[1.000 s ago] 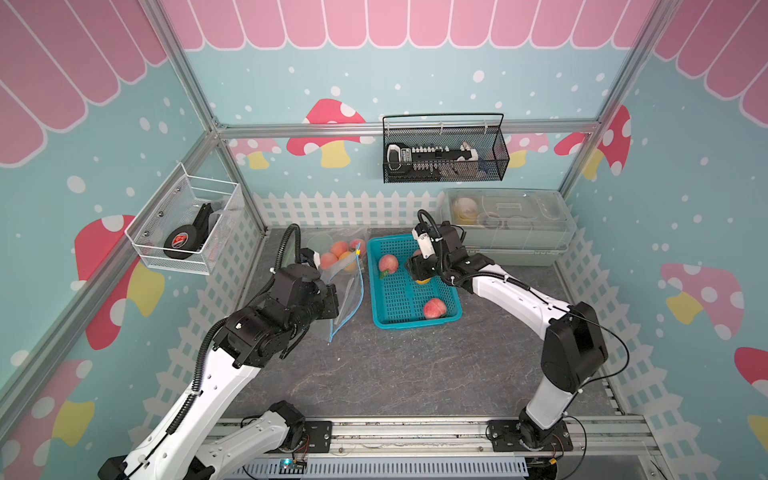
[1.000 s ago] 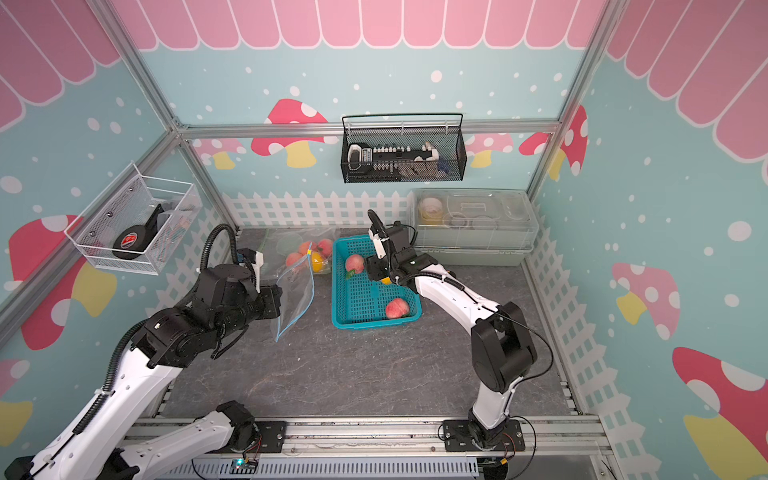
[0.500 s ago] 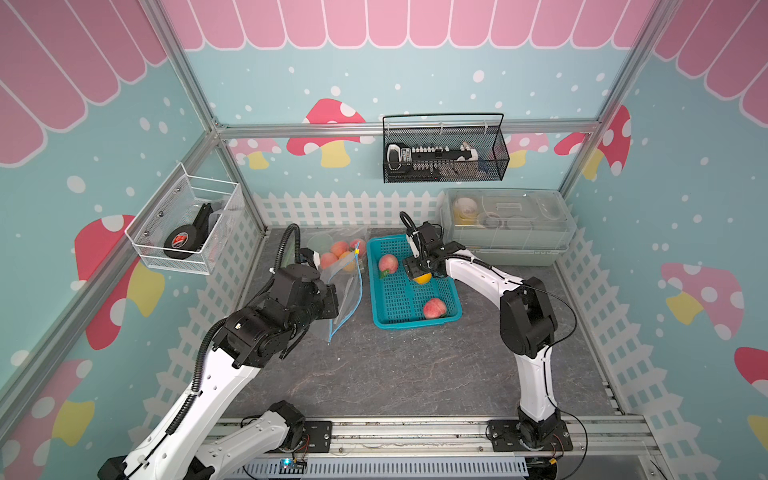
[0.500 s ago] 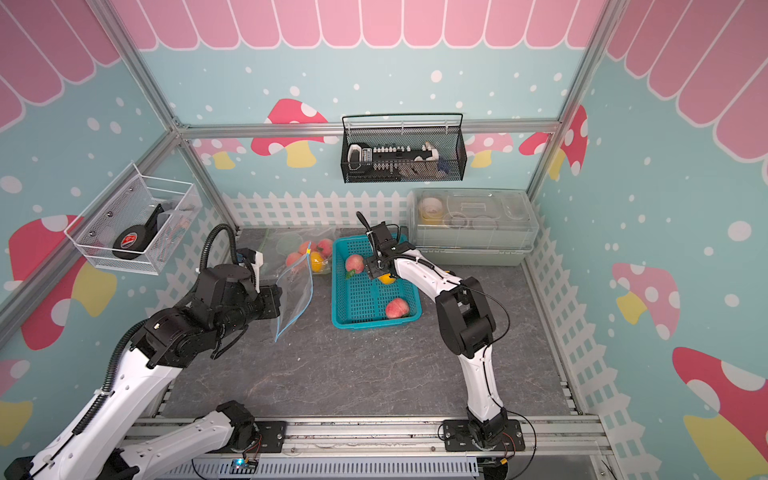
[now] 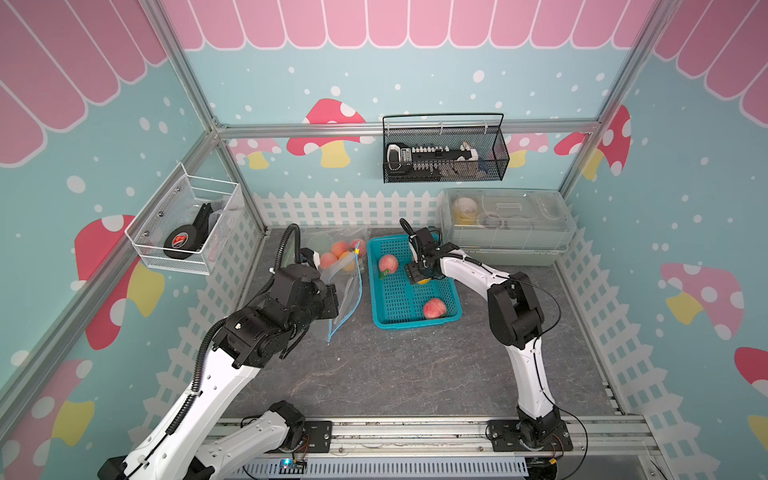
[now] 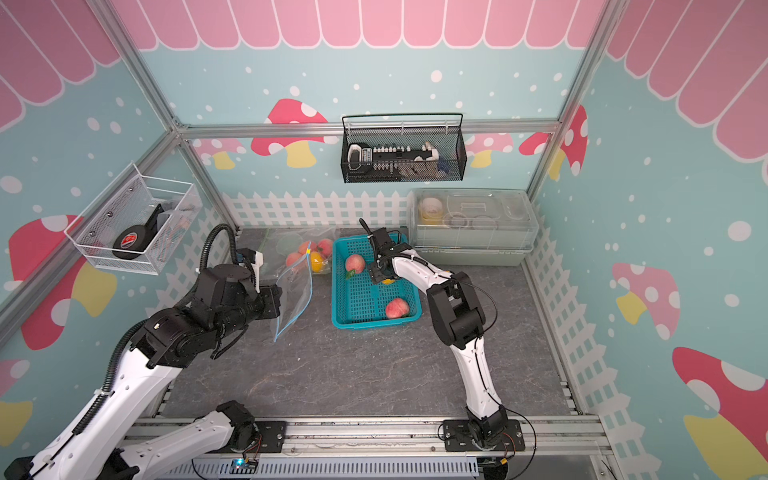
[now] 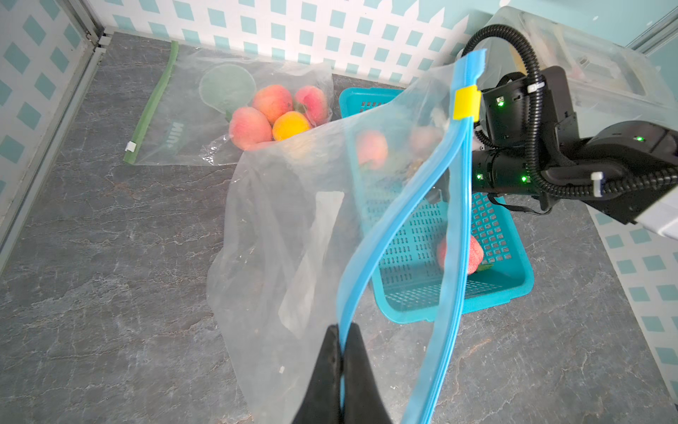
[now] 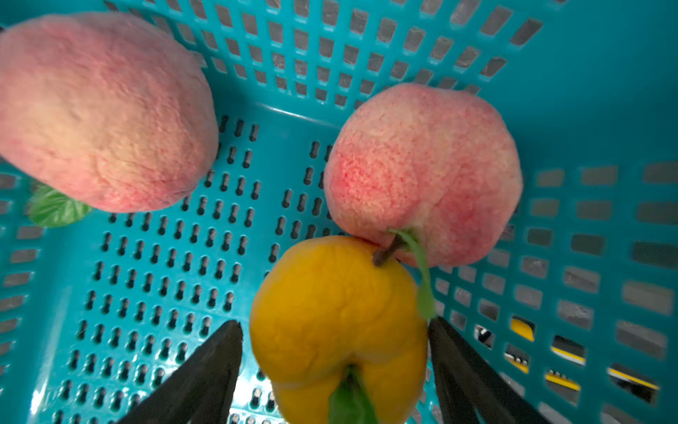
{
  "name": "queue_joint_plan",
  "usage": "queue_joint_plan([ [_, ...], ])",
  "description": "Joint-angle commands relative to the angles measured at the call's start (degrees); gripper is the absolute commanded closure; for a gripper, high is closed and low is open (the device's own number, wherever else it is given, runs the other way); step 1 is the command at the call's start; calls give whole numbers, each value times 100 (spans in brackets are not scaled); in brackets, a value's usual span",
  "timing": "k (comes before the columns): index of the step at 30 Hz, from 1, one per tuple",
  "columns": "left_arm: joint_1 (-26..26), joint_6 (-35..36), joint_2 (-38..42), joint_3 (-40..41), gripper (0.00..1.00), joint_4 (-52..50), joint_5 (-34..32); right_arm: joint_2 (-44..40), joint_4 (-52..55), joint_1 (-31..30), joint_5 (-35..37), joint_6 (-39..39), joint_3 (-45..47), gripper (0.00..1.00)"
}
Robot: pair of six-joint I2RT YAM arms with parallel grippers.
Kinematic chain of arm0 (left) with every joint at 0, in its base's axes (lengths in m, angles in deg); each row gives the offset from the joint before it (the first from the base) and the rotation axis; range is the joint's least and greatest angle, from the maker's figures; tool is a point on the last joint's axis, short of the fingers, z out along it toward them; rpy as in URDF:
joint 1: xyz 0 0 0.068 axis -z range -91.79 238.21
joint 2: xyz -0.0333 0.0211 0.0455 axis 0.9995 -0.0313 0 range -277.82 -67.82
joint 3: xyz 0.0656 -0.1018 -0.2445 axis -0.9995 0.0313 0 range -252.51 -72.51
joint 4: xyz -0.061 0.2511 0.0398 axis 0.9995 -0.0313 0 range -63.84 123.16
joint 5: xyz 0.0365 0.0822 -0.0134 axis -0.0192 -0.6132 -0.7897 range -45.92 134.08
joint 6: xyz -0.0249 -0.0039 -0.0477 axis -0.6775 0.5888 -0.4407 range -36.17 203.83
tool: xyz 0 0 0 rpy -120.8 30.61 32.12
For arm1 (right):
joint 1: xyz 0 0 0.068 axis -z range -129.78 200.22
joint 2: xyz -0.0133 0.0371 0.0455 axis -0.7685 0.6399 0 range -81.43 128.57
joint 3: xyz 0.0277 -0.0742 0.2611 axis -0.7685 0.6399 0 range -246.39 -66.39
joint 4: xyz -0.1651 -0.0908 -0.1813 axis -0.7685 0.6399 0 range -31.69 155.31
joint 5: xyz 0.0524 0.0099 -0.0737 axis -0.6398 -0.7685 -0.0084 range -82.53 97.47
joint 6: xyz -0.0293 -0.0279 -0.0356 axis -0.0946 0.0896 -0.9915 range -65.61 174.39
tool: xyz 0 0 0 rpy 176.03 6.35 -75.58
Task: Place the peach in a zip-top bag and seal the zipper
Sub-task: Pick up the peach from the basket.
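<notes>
- The left fingers (image 7: 326,374) are clenched on the blue zipper strip (image 7: 350,312) of a clear bag (image 7: 286,220), which is held open left of the basket (image 7: 521,286).
- The right fingers (image 8: 205,367) are spread, released, either side of a yellow peach (image 8: 337,312) lying in the basket, against a pink peach (image 8: 422,172).

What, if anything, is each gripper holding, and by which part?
The left gripper pinches the zip-top bag by one lip of its blue zipper. The right gripper holds nothing: its jaws stand open either side of the yellow peach.
</notes>
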Motion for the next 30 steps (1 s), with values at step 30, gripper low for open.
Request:
queue_joint_plan([
  [30,20,-91,-16,-23,100,133,-130,-3432,-3319,101,-3134,645,2941,39],
])
